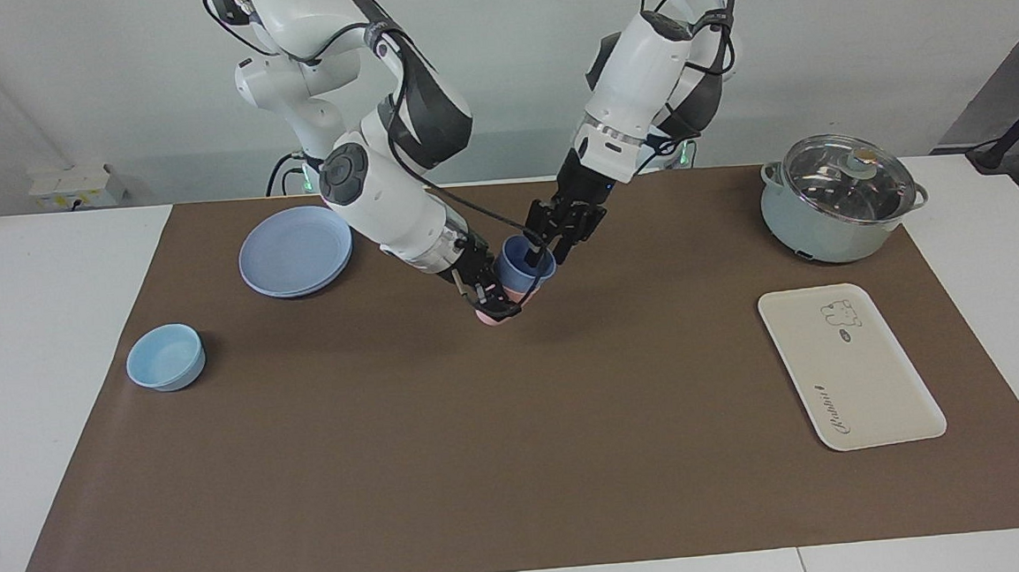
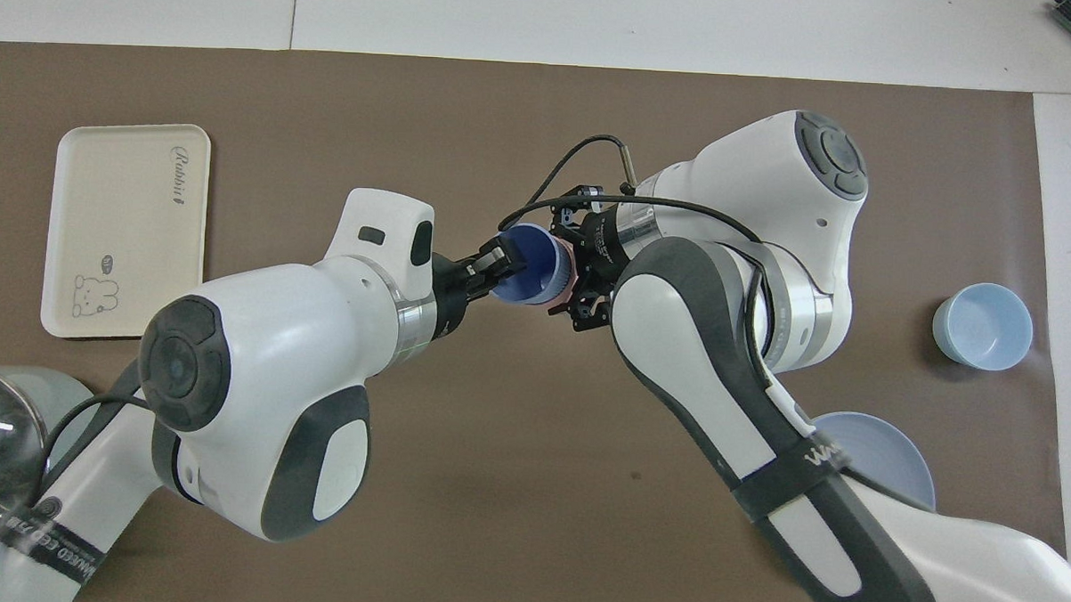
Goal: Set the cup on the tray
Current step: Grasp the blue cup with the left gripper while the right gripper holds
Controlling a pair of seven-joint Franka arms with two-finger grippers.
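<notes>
The periwinkle-blue cup (image 1: 522,266) is nested in a salmon-pink cup (image 1: 500,311), and the pair is tilted well above the middle of the mat. My left gripper (image 1: 544,242) is closing on the blue cup's rim, one finger inside it. My right gripper (image 1: 485,298) is shut on the pink cup's lower part. In the overhead view the blue cup (image 2: 529,267) lies between my left gripper (image 2: 501,269) and my right gripper (image 2: 574,283). The cream-white tray (image 1: 865,388) lies flat and bare toward the left arm's end of the table; it also shows in the overhead view (image 2: 120,206).
A pale-green pot with a glass lid (image 1: 840,199) stands nearer to the robots than the tray. A round blue plate (image 1: 295,250) and a low light-blue bowl (image 1: 165,356) lie toward the right arm's end. A brown mat (image 1: 485,464) covers the table.
</notes>
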